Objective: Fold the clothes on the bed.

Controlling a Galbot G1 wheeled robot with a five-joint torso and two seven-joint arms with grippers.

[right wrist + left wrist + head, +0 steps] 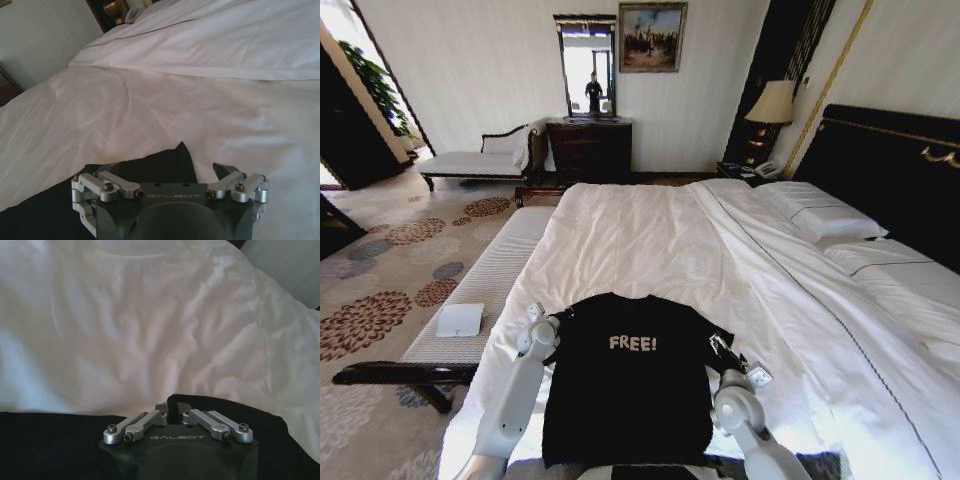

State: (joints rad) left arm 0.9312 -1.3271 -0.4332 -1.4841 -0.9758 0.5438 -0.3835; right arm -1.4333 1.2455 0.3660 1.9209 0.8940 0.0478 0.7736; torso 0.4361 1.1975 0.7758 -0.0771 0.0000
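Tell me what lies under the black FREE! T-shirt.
The black short-sleeved T-shirt lies flat on the white duvet. The left gripper and right gripper sit at its sleeves. Anything beneath the fabric is hidden.

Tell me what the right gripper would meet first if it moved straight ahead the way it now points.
Probably the T-shirt's sleeve tip, which lies just ahead of the right gripper, between its open fingers. Beyond that is the white duvet. Depth is unclear.

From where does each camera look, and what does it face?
Head: high, looking down the bed; both arms flank the T-shirt.
Left wrist: behind the left gripper, jaws shut on the T-shirt.
Right wrist: behind the right gripper, jaws open over a sleeve.
All share the T-shirt and duvet.
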